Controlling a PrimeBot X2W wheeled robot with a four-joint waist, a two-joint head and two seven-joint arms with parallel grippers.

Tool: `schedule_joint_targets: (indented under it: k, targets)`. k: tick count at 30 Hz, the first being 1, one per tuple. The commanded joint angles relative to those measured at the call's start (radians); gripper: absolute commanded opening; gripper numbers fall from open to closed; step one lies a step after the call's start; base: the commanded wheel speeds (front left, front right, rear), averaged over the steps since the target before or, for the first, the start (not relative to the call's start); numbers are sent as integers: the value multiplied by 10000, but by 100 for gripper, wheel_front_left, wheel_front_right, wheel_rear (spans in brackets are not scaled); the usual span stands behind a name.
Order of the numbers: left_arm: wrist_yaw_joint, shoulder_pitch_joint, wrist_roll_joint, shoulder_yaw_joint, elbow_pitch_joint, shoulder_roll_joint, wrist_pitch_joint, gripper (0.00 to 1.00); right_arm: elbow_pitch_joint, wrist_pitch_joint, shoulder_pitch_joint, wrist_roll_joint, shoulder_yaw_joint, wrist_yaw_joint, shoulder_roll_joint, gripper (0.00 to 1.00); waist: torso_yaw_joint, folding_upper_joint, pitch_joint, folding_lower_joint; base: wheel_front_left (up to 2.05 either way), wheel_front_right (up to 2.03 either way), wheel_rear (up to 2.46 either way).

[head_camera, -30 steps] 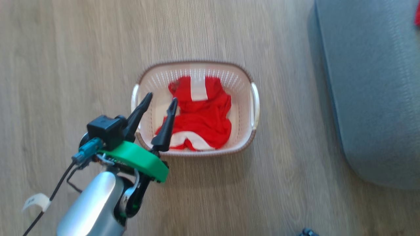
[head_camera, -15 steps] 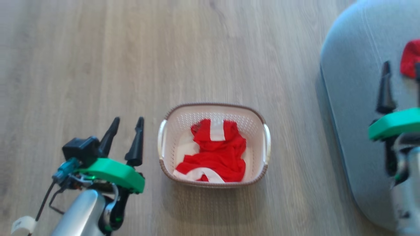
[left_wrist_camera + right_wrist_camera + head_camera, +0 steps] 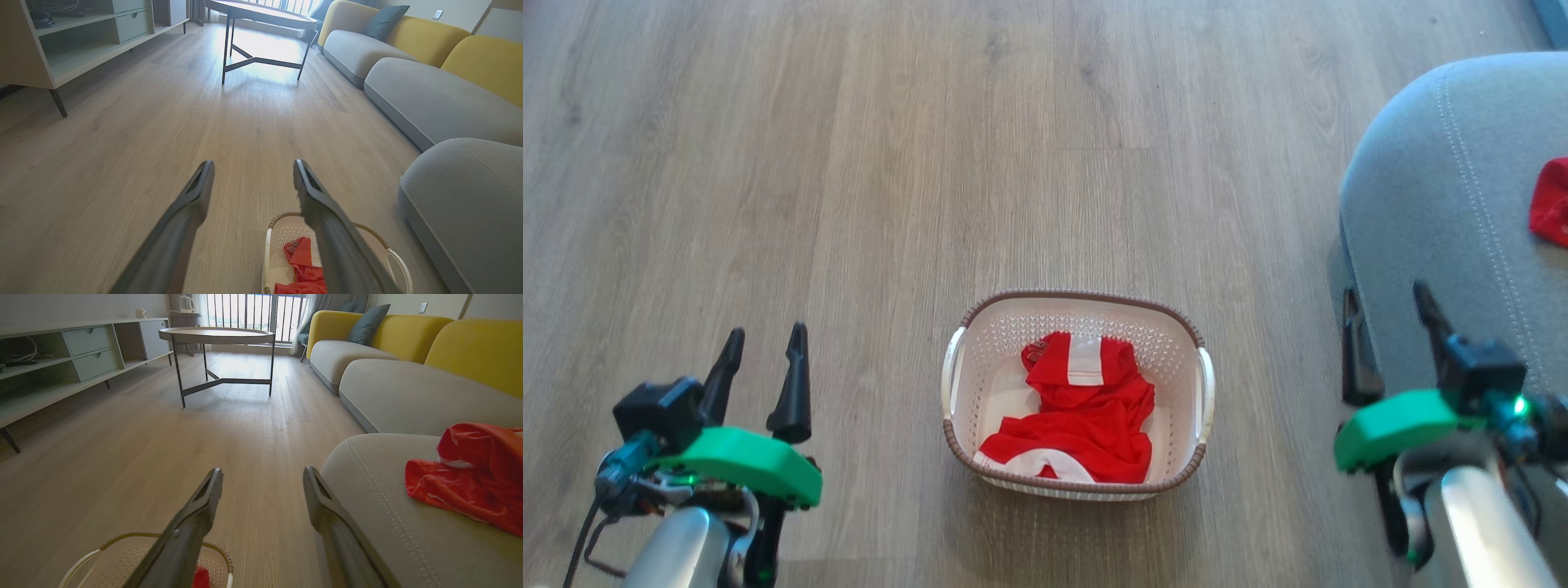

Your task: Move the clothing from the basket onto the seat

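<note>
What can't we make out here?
- Red garment on the seat: cut off by the right edge, head and right wrist views.
- Clothing in the basket: piece count unclear, bunched up; left wrist view, a finger of the left gripper covers part.
- Basket, right wrist view: cut by bottom edge.

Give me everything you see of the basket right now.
The basket is small, cream-white perforated plastic, rounded-rectangular, with a brown braided-look rim and two white side handles. It stands upright on the wooden floor, left of the grey seat, apart from it. Crumpled red clothing with white trim lies inside.
</note>
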State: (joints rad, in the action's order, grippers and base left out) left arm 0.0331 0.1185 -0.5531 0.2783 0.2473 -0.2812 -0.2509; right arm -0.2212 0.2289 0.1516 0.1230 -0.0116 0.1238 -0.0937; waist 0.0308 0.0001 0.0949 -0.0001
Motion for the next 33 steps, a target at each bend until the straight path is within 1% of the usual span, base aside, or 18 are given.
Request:
schedule_joint_targets:
  k: [1, 9, 15, 18, 23, 29, 33]
  targets:
    - [-94, 208, 177, -569, -194, -113, -107, 100, 177, 164, -94, -133, -219, 69, 119, 100, -36, -1, -14, 1, 0, 0, 0]
    - [-317, 197, 549, -910, -149, 125, -107, 100, 143, 274, -244, -249, -166, 69, 329, 100, -220, -1, 139, 1, 0, 0, 0]
    - [-474, 484, 784, -956, -234, 234, -108, 100, 364, 309, 43, -378, -10, 69, 388, 100, -469, -1, 705, 1, 0, 0, 0]
    - [-523, 829, 879, -855, -311, 302, -108, 100, 594, 319, 322, -408, 138, 69, 406, 100, -604, -1, 1334, 1, 0, 0, 0]
    - [-664, 1737, 1090, -505, -430, 375, 56, 100, 1194, 325, 881, -463, 462, 69, 426, 100, -863, -1, 2707, 1, 0, 0, 0]
    - [-940, 3110, 1531, 183, -358, 468, 459, 100, 1809, 327, 1514, -229, 824, 69, 431, 100, -1202, -1, 4336, 1, 0, 0, 0]
    - [-1087, 4040, 1896, 708, 11, 561, 789, 100, 2136, 328, 1911, -25, 815, 69, 432, 100, -1538, -1, 5206, 1, 0, 0, 0]
